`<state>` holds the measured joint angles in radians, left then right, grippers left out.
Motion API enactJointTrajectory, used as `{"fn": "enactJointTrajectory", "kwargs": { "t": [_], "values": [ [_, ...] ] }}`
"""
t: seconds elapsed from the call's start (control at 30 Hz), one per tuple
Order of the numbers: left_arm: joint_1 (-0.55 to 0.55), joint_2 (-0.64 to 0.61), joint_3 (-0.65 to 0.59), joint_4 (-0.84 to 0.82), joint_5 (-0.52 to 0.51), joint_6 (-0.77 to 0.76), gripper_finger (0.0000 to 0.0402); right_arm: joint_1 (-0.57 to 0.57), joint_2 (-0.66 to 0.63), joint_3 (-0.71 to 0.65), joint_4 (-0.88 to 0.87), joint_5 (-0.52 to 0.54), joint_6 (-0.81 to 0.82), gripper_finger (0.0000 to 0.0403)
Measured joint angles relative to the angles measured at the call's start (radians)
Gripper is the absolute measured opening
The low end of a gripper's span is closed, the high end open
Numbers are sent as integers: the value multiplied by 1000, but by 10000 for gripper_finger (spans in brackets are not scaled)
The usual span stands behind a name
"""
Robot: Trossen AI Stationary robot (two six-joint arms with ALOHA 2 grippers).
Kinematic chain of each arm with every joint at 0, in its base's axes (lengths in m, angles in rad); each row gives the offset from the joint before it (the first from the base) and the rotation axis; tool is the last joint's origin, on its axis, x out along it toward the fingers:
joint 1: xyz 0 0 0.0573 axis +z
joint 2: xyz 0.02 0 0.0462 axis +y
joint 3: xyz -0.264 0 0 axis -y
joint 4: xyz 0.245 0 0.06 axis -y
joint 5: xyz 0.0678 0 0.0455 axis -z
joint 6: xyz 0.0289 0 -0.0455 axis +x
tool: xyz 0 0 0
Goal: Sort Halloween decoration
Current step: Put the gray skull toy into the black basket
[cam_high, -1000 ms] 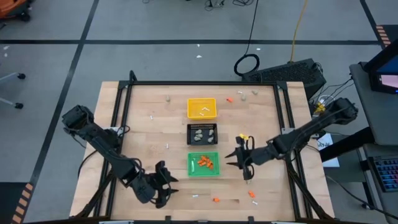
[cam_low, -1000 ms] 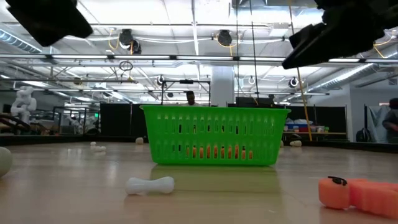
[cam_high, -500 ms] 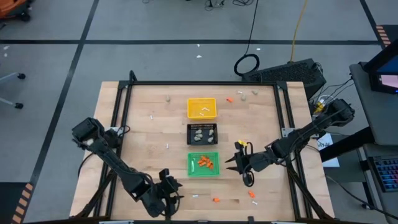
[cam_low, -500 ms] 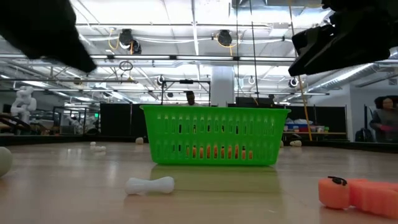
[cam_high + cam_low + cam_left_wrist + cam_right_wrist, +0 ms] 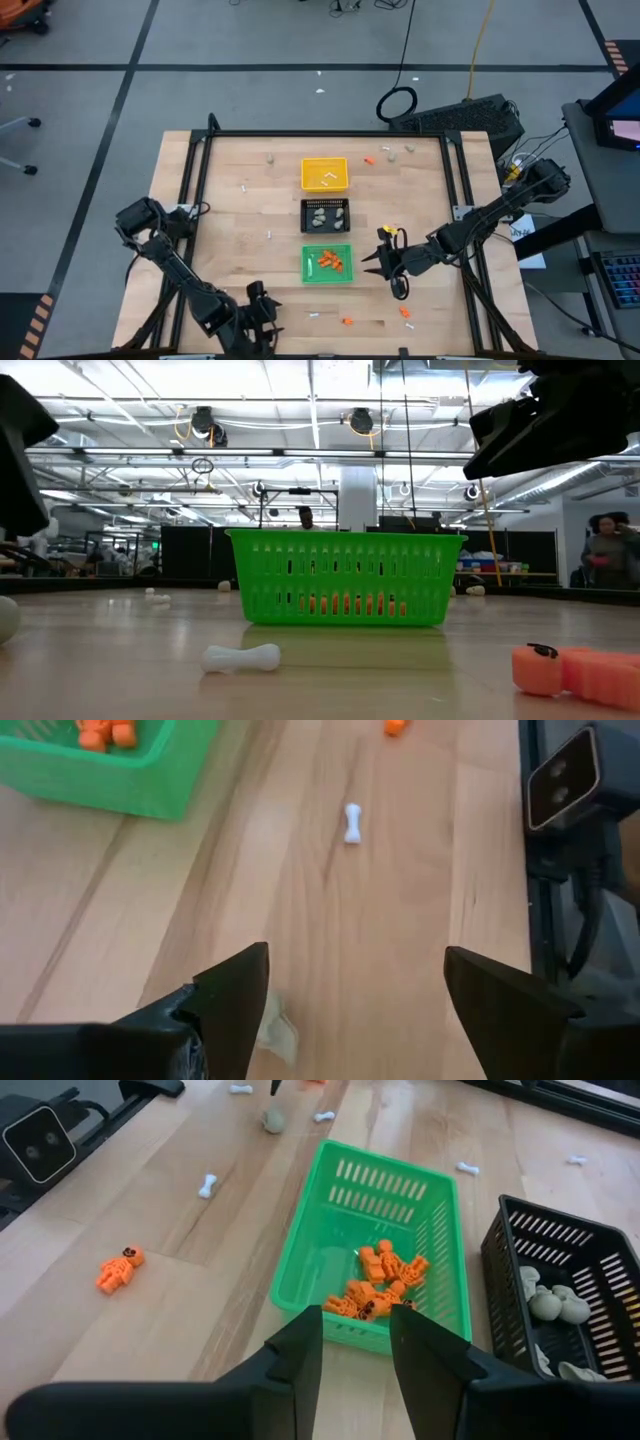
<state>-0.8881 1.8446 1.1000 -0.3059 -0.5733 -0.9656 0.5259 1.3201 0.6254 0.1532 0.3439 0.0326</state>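
Three trays stand in a row down the table's middle: yellow (image 5: 325, 173) with white sticks, black (image 5: 326, 215) with beige-grey lumps, green (image 5: 328, 263) with orange bits. My left gripper (image 5: 262, 320) is open, low over the near edge. A beige-grey lump (image 5: 276, 1031) lies on the wood between its fingers, close beside one finger (image 5: 240, 1000). Whether they touch, I cannot tell. Ahead of it lie a white stick (image 5: 352, 823) and an orange bit (image 5: 396, 727). My right gripper (image 5: 357, 1350) hangs open and empty just right of the green tray (image 5: 380, 1245).
Loose pieces lie scattered: orange bits (image 5: 405, 312) near right, white sticks (image 5: 270, 234) left of the trays, lumps (image 5: 270, 158) and bits (image 5: 369, 160) at the far side. The low camera (image 5: 565, 780) sits at the near edge. Dark frame rails (image 5: 195, 200) border the table.
My left gripper has gone toward the table's near edge and down. In the low view its dark arm has sunk from the top left corner to the left edge. The pieces and trays lie as before.
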Motion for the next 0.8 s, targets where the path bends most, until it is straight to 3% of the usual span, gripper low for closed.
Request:
{"fn": "enactJointTrajectory", "kwargs": {
  "t": [0.33, 0.8],
  "values": [
    [-4, 0, -9, -120, 11, -180, 301, 0, 0, 0, -7, 0, 0, 105],
    [-6, 87, -10, -117, 12, -181, 301, 0, 0, 0, -13, -1, 1, 105]
  ]
}}
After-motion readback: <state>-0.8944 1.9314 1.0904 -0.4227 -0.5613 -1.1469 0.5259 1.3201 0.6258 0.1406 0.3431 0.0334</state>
